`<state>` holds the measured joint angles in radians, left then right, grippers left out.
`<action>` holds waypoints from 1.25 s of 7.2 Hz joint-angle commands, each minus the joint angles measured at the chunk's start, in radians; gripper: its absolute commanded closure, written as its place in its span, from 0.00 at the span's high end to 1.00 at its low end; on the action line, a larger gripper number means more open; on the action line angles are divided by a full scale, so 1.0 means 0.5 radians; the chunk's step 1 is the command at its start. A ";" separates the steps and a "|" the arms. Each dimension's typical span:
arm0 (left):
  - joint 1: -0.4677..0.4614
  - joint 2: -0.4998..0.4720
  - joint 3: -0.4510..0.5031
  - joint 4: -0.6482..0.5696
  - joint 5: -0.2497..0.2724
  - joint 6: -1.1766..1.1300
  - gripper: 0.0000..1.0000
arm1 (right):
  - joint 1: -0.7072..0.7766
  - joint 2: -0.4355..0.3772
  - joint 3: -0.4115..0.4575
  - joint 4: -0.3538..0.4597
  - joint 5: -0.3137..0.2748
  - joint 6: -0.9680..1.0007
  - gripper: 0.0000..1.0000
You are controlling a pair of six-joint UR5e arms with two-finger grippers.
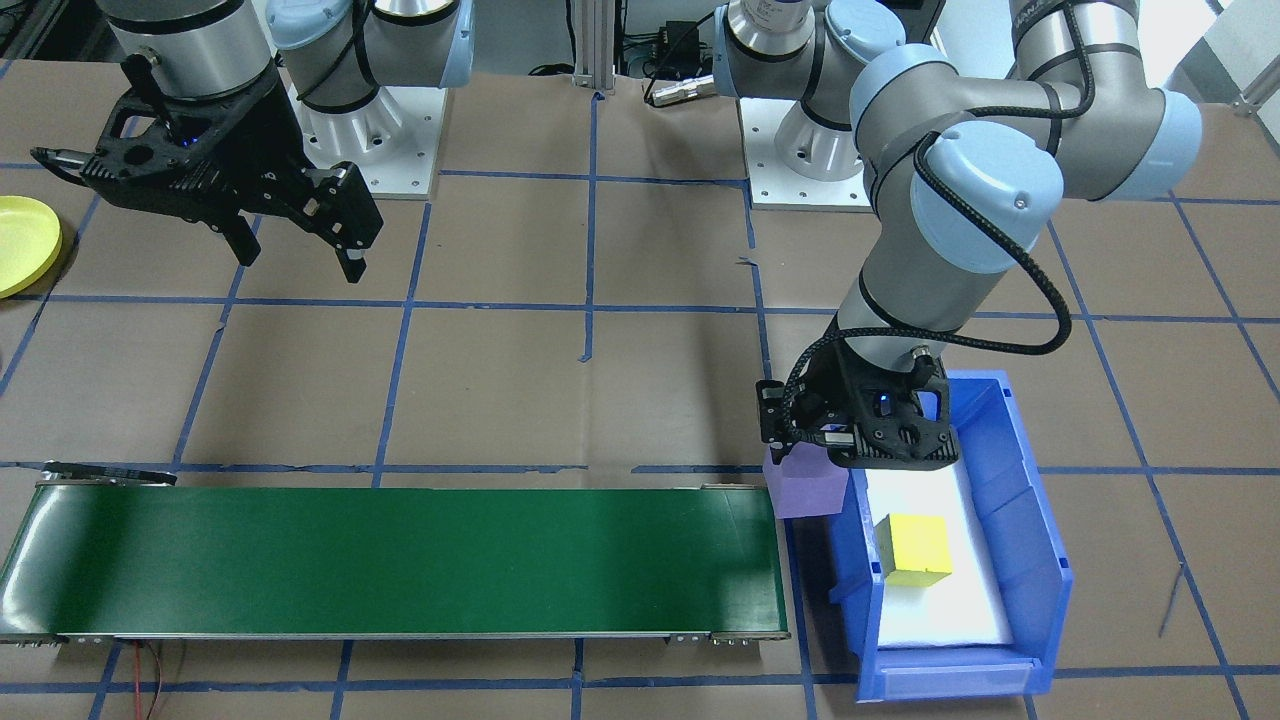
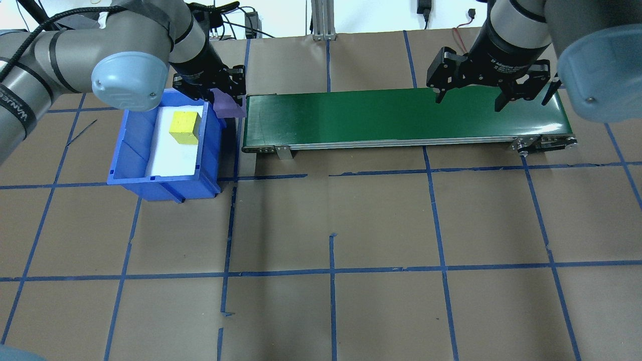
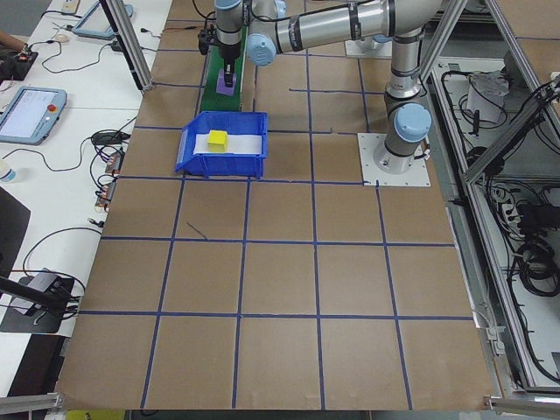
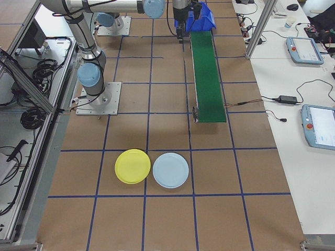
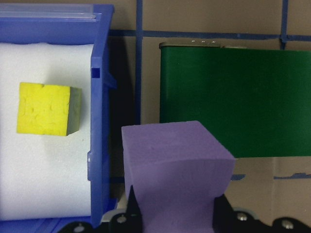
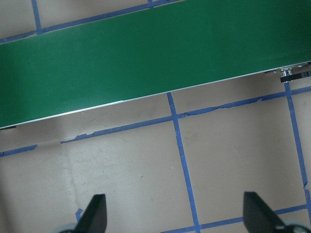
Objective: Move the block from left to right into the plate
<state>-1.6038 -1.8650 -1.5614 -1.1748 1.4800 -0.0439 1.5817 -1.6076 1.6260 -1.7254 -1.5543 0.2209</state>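
My left gripper (image 5: pixel 175 209) is shut on a purple foam block (image 5: pixel 175 162), held in the air over the gap between the blue bin (image 2: pixel 133 145) and the left end of the green conveyor belt (image 2: pixel 401 115). The same purple block (image 1: pixel 800 492) shows under the left gripper (image 1: pixel 805 462) in the front-facing view. A yellow block (image 2: pixel 184 127) lies on white foam inside the bin. My right gripper (image 2: pixel 469 99) hangs open and empty above the bare table beside the belt's middle. The yellow plate (image 4: pixel 132 166) lies on the table far off on the right side, also seen as plate (image 1: pixel 20 240).
A pale blue plate (image 4: pixel 170 170) lies touching the yellow one. The belt (image 1: pixel 400 560) runs along the far side of the table. Brown table surface with blue tape lines (image 2: pixel 331 271) fills the near side.
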 commanded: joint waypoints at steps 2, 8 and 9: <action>-0.005 -0.095 -0.040 0.027 -0.009 0.008 0.13 | -0.031 0.000 0.000 0.005 -0.002 0.000 1.00; -0.142 -0.338 -0.006 0.435 -0.214 0.005 0.16 | -0.049 0.000 0.031 0.002 -0.002 0.000 1.00; -0.143 -0.335 -0.037 0.441 -0.214 -0.016 0.82 | -0.049 0.003 0.031 -0.001 -0.002 0.000 1.00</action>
<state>-1.6697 -2.0280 -1.5686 -0.9668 1.3775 -0.0457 1.5571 -1.6066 1.6406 -1.7245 -1.5554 0.2209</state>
